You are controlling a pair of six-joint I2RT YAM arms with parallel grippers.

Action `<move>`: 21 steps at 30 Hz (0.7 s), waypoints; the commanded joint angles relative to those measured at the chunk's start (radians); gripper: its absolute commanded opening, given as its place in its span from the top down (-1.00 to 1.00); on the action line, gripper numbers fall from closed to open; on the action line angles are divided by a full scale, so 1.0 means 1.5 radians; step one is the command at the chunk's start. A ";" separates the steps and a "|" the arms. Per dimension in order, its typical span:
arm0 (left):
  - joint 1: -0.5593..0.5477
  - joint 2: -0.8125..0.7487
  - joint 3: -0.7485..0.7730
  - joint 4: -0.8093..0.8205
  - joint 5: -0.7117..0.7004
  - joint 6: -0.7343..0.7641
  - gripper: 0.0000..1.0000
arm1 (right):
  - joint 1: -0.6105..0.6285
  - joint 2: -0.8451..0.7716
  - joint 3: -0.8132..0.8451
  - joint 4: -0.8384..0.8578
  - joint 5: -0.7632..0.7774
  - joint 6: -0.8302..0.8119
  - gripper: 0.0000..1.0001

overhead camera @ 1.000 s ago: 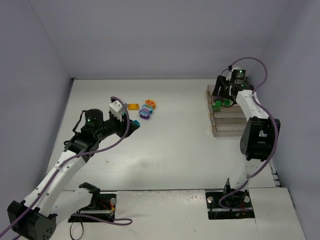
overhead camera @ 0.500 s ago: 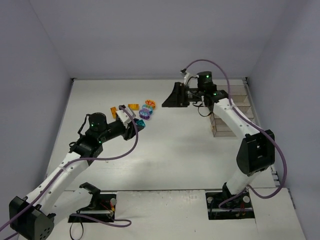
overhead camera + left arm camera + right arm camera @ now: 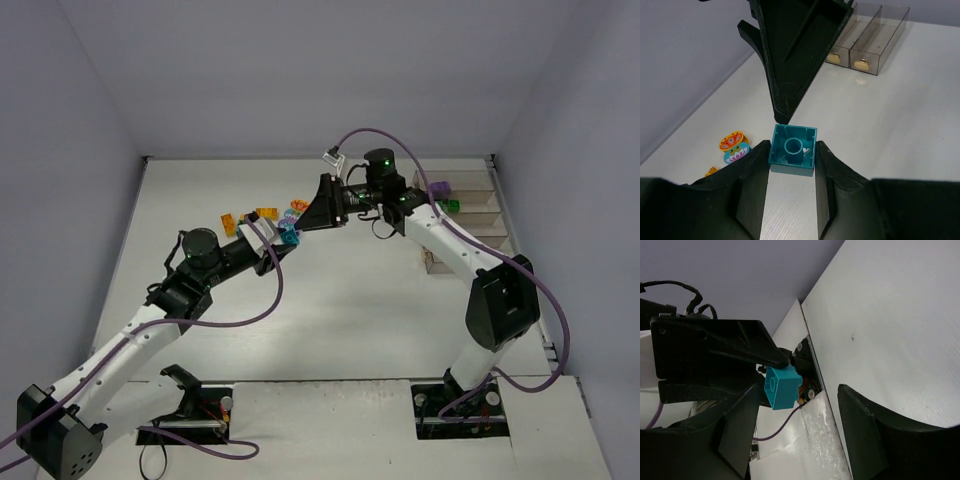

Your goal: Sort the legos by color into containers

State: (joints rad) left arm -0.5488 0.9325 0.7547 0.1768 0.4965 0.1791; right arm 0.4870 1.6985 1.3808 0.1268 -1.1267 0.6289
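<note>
While the left arm's fingers (image 3: 752,185) are closed on a teal brick (image 3: 793,150), pinching its two side walls so that its hollow underside and round centre tube face the wrist camera, the right arm's fingers (image 3: 860,435) are spread wide and hold nothing. You see the two arms meeting tip to tip above the white worktop (image 3: 350,300). In the left wrist view, one dark right finger points down at the far edge of the teal brick, just ahead of the left fingertips; whether it touches the brick cannot be told. In the right wrist view, the same brick sits in the gap between the open right fingers, nearer the one on the left of the picture, with the left arm's black fingers clamped around it. Low on the worktop, to the left of the left fingers, lie a rounded orange piece (image 3: 731,140) and a rounded teal piece (image 3: 737,152), touching each other. In the overhead view, two small orange bricks (image 3: 228,222) lie further out on that side. The containers (image 3: 885,35), a row of clear smoky bins, stand well ahead of the left fingers and to their right, behind the right arm's fingers. A purple brick (image 3: 438,189) and a green brick (image 3: 452,206) show at the far end of that row; you cannot tell which bin holds each.
</note>
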 commanded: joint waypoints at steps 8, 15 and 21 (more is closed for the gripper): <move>-0.005 0.039 0.021 0.119 -0.022 -0.001 0.76 | 0.032 -0.013 -0.007 0.067 -0.054 0.013 -0.08; -0.011 0.038 0.020 0.132 -0.012 -0.010 0.76 | 0.034 -0.011 -0.016 0.071 -0.047 0.012 0.23; -0.016 0.039 0.018 0.130 -0.009 -0.020 0.76 | 0.035 -0.008 -0.017 0.074 -0.039 0.008 0.83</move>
State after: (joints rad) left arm -0.5575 0.9981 0.7547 0.2707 0.4652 0.1715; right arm 0.5224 1.6997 1.3495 0.1677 -1.1500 0.6514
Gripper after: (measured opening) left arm 0.311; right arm 0.171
